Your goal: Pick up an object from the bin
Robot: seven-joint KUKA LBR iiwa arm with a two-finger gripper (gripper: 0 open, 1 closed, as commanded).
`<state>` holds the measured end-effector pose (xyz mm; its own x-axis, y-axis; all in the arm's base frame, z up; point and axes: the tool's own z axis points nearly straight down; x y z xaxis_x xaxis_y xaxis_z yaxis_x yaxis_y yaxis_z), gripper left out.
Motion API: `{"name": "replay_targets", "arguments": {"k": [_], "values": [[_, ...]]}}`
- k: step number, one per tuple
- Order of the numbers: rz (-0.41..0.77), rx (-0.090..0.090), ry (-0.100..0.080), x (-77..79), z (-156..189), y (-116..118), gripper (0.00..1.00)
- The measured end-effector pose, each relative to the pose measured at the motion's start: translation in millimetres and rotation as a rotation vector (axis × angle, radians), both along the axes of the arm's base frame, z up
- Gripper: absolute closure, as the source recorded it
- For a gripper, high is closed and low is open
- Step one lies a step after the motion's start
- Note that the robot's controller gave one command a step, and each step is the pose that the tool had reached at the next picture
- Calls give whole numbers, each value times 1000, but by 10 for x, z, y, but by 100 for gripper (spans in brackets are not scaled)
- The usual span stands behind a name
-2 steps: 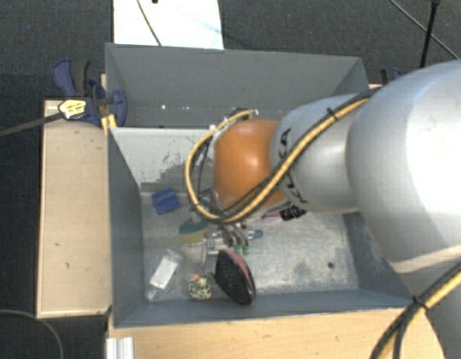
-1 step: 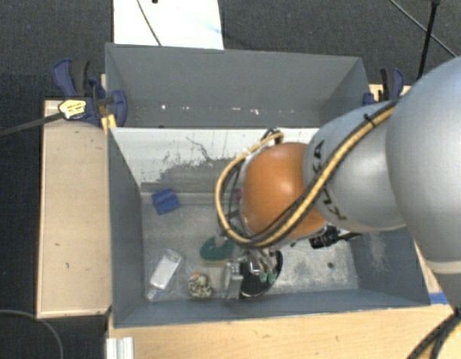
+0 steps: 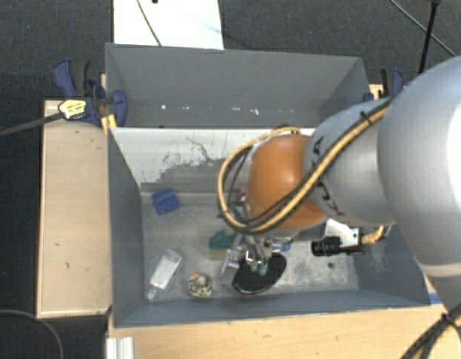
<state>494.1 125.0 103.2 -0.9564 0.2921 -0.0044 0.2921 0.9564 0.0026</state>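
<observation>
My gripper [image 3: 244, 261] reaches down below the orange wrist cover, at the front middle of the bin. It is right over a black oval object [image 3: 262, 276] that lies on the bin floor, and it touches or overlaps that object's left edge. A teal piece [image 3: 220, 240] sits just to the gripper's upper left, partly hidden by the arm. A small mottled ball [image 3: 199, 285] lies to the gripper's left near the front wall.
A clear plastic piece [image 3: 164, 268] lies at the front left. A blue block [image 3: 165, 200] rests by the left back of the floor. A black-and-white cylinder [image 3: 337, 243] shows to the right under the arm.
</observation>
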Motion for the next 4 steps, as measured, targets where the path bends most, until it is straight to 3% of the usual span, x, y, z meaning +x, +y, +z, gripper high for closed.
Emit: {"name": "replay_targets", "arguments": {"k": [1,2,3,4], "values": [[-89,2,-4,-36,-318,-320,0],[-239,1,-2,-139,-316,-667,0],[-241,1,-3,-139,-316,-663,100],[-238,1,-4,-117,357,-661,100]]}}
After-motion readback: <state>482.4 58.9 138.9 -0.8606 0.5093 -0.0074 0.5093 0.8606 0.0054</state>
